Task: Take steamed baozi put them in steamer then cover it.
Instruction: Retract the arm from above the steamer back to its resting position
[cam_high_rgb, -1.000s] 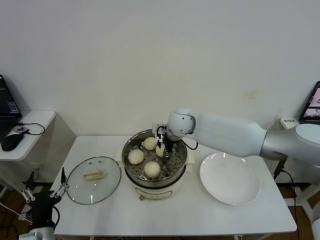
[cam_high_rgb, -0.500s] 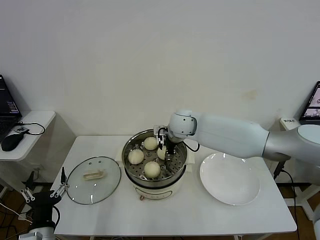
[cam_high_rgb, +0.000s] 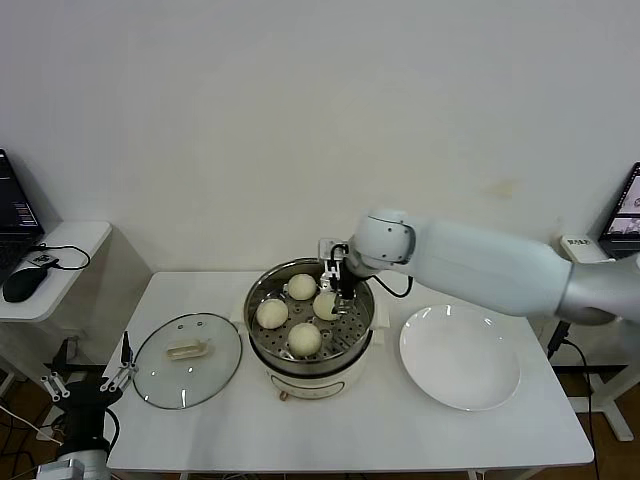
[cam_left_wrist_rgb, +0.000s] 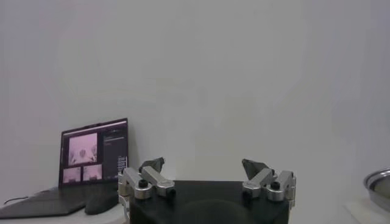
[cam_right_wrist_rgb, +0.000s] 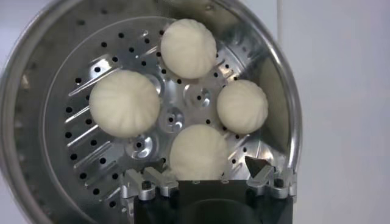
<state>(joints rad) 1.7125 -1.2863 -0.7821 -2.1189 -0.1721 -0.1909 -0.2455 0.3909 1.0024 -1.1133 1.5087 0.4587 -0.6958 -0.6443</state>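
Note:
Several cream-white baozi lie on the perforated tray of the steel steamer at the table's middle. The newest baozi rests near the tray's back right. My right gripper hovers just above and behind it, open, holding nothing. In the right wrist view the right gripper spreads either side of that baozi without touching it, inside the steamer. The cover, a glass lid with a cream bar handle, lies flat left of the steamer. My left gripper is parked high off the table's front left corner, open.
A white plate with nothing on it sits right of the steamer. A side desk with a laptop and a mouse stands to the left. A wall runs close behind the table.
My right gripper opened and let go of the baozi, which now rests on the tray. The gripper then lifted slightly and shifted right. The left arm stayed still.

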